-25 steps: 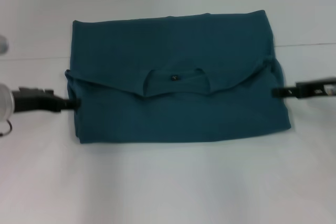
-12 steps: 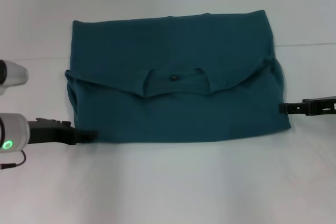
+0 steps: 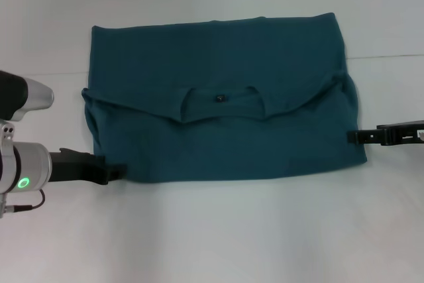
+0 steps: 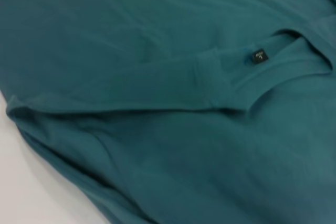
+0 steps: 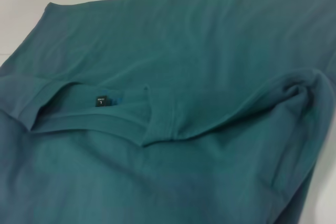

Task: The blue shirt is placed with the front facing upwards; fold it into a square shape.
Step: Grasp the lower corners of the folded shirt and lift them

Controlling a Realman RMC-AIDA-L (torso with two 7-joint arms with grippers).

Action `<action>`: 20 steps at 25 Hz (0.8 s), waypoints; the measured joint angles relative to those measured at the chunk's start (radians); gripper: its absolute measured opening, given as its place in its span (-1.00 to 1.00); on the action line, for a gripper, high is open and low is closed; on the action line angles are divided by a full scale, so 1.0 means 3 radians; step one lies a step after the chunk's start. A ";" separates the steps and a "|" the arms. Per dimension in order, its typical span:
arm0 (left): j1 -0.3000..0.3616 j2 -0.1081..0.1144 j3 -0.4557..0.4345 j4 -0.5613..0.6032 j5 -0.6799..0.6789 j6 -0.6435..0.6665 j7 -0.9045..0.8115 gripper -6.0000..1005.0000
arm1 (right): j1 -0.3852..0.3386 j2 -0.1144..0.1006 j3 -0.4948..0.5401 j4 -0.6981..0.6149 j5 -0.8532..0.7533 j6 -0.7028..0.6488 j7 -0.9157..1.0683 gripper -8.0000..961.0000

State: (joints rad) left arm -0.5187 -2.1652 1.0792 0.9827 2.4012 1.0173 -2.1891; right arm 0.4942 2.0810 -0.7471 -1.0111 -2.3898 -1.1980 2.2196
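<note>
**Folded shirt flat on table, grippers at both side edges**

Left gripper (image 3: pixel 118 171) low at the near left corner of the blue shirt (image 3: pixel 222 107), tip touching the hem; jaw opening cannot be told. Shirt spread flat on the white table (image 3: pixel 218 236), folded into a wide rectangle, collar (image 3: pixel 222 101) turned down across the middle with the small dark neck tag (image 3: pixel 219 98) showing. Bunched fold at the right edge. Right gripper (image 3: pixel 351 136) level with the shirt's lower right edge, tip just at the cloth; jaw opening likewise cannot be told. Tag also visible in both wrist views (image 4: pixel 259 56) (image 5: pixel 100 100).
</note>
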 joint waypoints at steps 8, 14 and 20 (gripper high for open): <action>-0.0007 0.0002 0.0016 -0.0030 -0.0002 0.0003 0.0007 -0.29 | 0.0177 -0.0293 0.0031 0.0176 -0.0238 -0.0113 0.0651 0.81; -0.0002 -0.0002 0.0006 -0.0031 -0.0002 0.0021 -0.0009 -0.66 | 0.0381 -0.0306 -0.0009 0.0422 -0.0267 -0.0164 0.0715 0.84; 0.0015 -0.0007 0.0007 -0.0015 -0.0016 0.0035 -0.0016 -0.96 | 0.0536 -0.0252 -0.0118 0.0830 -0.0273 -0.0018 0.0612 0.87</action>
State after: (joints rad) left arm -0.5143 -2.1672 1.0813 0.9782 2.3965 1.0278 -2.1939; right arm 0.6551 2.0053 -0.7825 -0.7620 -2.4718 -1.2034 2.4033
